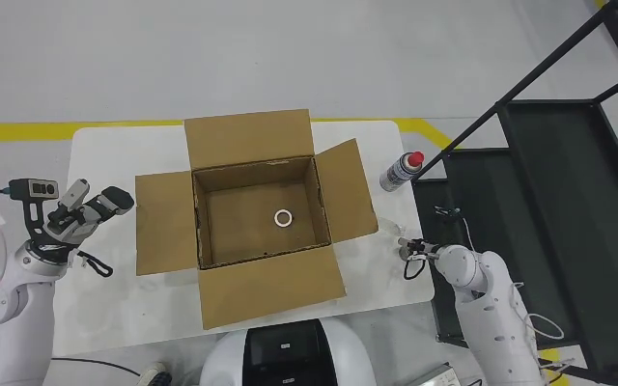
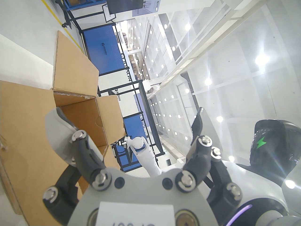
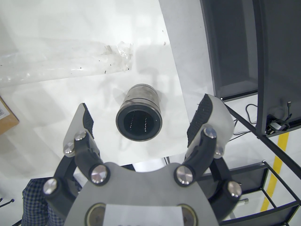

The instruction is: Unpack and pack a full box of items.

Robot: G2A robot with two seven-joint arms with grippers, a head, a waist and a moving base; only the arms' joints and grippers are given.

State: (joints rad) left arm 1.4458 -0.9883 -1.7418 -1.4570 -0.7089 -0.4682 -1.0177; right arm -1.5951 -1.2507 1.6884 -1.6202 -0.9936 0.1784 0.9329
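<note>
Box (image 1: pixel 246 140) holds 1 roll (image 1: pixel 283 219); 1 can (image 1: pixel 401 172); 1 cylinder (image 3: pixel 140 116); left pincer (image 2: pixel 128 114), right pincer (image 3: pixel 144 105) released.

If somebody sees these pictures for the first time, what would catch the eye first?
First comes the open cardboard box in the middle of the white table, flaps spread, with a small white ring lying on its floor. Next is the spray can with a red cap, on the table beside the box's right flap. Near the table's right edge, the right gripper hangs open over a metal cylinder with a dark hollow end.
</note>
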